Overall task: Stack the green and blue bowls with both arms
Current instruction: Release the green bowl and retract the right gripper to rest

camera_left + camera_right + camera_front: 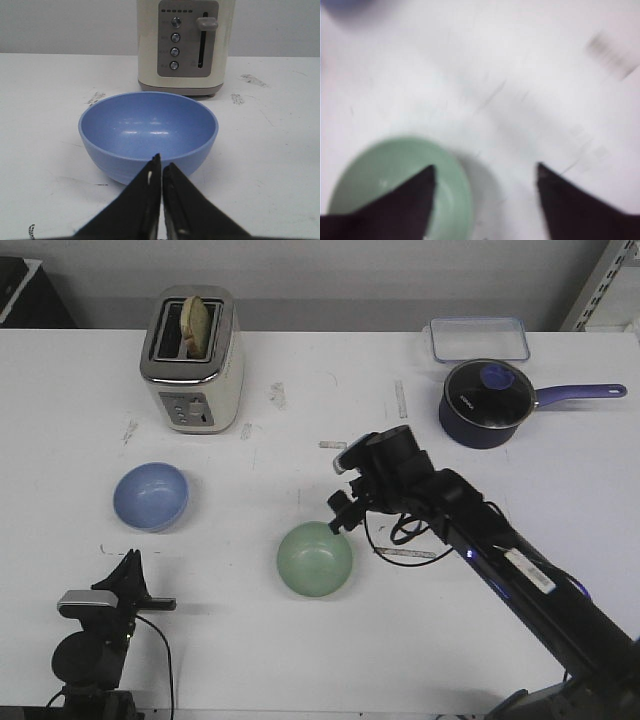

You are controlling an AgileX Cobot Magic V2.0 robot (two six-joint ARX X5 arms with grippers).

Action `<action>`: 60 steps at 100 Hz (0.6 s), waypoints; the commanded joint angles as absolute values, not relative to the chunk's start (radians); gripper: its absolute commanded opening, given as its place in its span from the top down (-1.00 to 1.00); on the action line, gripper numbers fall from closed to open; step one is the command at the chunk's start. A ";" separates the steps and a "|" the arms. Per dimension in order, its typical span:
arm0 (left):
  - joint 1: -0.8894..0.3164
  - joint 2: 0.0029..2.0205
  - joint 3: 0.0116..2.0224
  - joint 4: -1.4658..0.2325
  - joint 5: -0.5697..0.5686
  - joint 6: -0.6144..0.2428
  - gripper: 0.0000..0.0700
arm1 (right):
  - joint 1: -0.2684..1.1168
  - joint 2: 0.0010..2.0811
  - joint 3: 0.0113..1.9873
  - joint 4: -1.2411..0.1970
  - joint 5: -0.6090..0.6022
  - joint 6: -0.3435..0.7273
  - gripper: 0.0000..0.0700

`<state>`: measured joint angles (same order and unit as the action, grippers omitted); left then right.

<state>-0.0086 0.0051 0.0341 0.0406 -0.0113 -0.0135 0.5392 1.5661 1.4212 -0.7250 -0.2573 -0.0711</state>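
The periwinkle blue bowl [150, 496] sits upright on the white table at the left, in front of the toaster. The pale green bowl [315, 560] sits upright near the middle front. My left gripper [130, 562] is low at the front left, a short way before the blue bowl [148, 132], shut and empty [161, 162]. My right gripper [340, 513] hovers at the green bowl's far right rim. In the blurred right wrist view it [486, 169] is open, with one finger over the inside of the green bowl [385, 175] and the other over bare table.
A cream toaster [193, 360] with bread in it stands at the back left and also shows in the left wrist view [185, 45]. A dark blue lidded saucepan [485, 403] and a clear flat container [480, 338] are at the back right.
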 commanded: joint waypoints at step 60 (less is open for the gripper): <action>-0.007 0.003 0.014 0.049 -0.010 -0.015 1.00 | 0.111 1.036 1.033 -0.562 -0.055 -0.058 1.00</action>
<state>-0.0086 0.0051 0.0341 0.0402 -0.0113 -0.0135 0.1383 1.0935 1.1213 -0.6086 -0.0692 -0.0704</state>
